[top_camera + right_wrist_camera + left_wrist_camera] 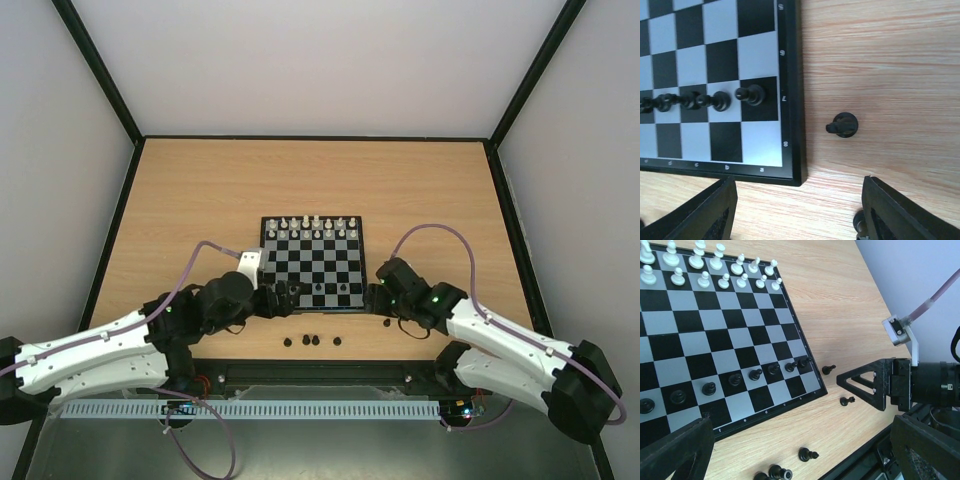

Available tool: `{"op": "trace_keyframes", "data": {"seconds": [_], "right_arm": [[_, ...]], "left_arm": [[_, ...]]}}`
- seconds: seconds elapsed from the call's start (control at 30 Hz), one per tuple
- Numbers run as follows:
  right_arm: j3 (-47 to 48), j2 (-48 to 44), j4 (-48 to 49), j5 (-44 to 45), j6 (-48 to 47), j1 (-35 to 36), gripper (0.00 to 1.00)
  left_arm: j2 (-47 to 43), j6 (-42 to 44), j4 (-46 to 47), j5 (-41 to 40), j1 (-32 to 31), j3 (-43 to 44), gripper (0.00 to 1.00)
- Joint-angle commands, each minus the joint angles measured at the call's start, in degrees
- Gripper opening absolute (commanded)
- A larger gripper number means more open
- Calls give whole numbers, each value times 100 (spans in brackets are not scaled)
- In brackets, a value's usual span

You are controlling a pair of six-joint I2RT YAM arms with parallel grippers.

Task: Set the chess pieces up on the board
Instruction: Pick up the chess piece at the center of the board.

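Note:
The small chessboard (315, 262) lies mid-table. White pieces (310, 227) fill its two far rows. A row of black pawns (735, 379) stands on the second near row, also seen in the right wrist view (751, 94). Several loose black pieces (312, 341) lie on the wood in front of the board (808, 454). One more (842, 125) sits just right of the board's near right corner. My left gripper (283, 297) is open and empty at the near left edge (802, 440). My right gripper (372, 297) is open and empty at the near right corner (797, 200).
The wooden tabletop (200, 200) is walled by a dark frame and white panels. My right gripper's finger (865, 385) shows in the left wrist view, close to two loose pieces. A black piece (859, 222) is partly hidden behind my right finger (910, 210).

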Motion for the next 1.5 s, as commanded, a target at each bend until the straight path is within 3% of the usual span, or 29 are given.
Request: {"op": "trace_keyframes", "data": {"seconds": [0.0,0.1,0.17,0.2,0.43,0.67,1.07,1.47], "right_arm": [[144,329,-278,342,81,-20,64],[271,755,-303,450,48,-24,59],[362,1025,-376,430,-10,-23,42],[424,1125,-426,423,15,-26,40],[533,1047,-564,432,-13,-21,44],[521,994,-748,477,75,-11,35],[1222,2285,-837,887,-278,-18,36],[1260,2766,-838,1129,-379,-17,35]], "left_arm": [[-181,-83,-190,-301,-49,-58,99],[-224,42,-347,-347,-49,-15,99],[-241,80,-478,-463,-45,37,99],[-248,77,-532,-495,-46,71,99],[-515,117,-589,-319,-49,-58,99],[-934,137,-457,-270,-48,-301,99],[-867,190,-530,-439,-45,-360,99],[-738,372,-541,-457,-41,-213,99]]}}
